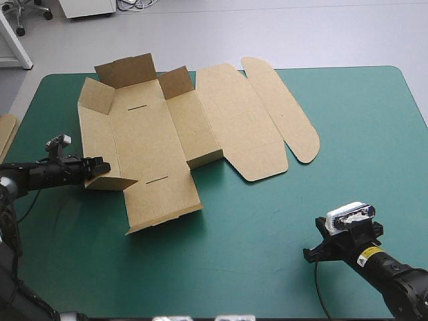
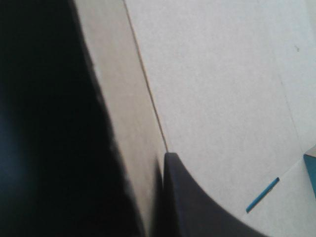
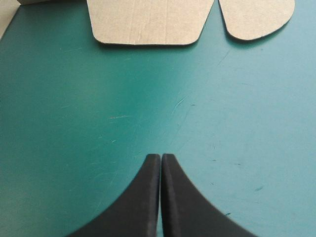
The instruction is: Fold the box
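The brown box (image 1: 150, 144) lies on the left and middle part of the desk (image 1: 361, 120), which has a teal-green cover. Its left wall (image 1: 93, 127) and 2 far flaps (image 1: 127, 70) stand up, and its lid (image 1: 234, 120) lies flat to the right. The left tool (image 1: 101, 167) is at the box's near left corner, at a small raised flap (image 1: 110, 179). The right tool (image 1: 309, 255) is by the desk's near right side, well apart from the box. More board (image 1: 5, 134) shows at the desk's left edge. In the left wrist view, 1 black finger (image 2: 197, 207) lies on the board and the other is a dark shape behind it, and this tool is still closing by the box. A thin slot (image 2: 262, 195) shows ahead. In the right wrist view, the right tool's 2 fingers are pressed together over bare cover, and the lid's rounded ends lie ahead.
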Robot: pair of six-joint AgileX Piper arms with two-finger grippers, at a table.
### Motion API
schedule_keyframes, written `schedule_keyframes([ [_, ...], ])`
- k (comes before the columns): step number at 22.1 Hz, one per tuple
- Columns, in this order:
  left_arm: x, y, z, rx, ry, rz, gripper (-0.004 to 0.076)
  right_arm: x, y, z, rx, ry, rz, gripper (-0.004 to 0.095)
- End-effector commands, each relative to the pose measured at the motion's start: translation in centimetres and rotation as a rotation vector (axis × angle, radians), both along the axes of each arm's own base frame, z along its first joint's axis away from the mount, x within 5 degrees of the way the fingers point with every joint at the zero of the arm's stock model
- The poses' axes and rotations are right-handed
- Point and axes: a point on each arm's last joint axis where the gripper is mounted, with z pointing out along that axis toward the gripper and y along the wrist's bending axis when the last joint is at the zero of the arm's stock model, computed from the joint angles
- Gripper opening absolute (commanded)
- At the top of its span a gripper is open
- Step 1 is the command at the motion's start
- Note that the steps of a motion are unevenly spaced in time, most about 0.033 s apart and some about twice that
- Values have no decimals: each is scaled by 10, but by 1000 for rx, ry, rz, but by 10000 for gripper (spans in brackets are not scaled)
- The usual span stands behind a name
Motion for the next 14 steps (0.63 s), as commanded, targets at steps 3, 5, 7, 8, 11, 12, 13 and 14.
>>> schedule_keyframes([
  [3, 0, -9, 28, -36, -101, -50, -10, 5, 1, 14, 12, -82, 3, -1],
  [5, -6, -14, 40, -50, -121, -83, -10, 5, 1, 14, -24, -99, 24, -1],
  [7, -13, -18, 53, -68, -98, -84, -10, 5, 1, 14, -28, -100, 26, -1],
  [8, -19, -19, 60, -38, -83, -95, -10, 5, 1, 14, -28, -100, 26, -1],
  [11, -27, -24, 74, 68, -86, -93, -10, 5, 1, 14, -28, -100, 26, -1],
  [12, -29, -26, 78, 96, -88, -86, -10, 5, 1, 14, -28, -100, 26, -1],
  [13, -31, -30, 83, 134, -100, -84, -10, 5, 1, 14, -28, -100, 26, -1],
  [14, -33, -34, 88, 167, -113, -87, -10, 5, 1, 14, -28, -100, 26, -1],
])
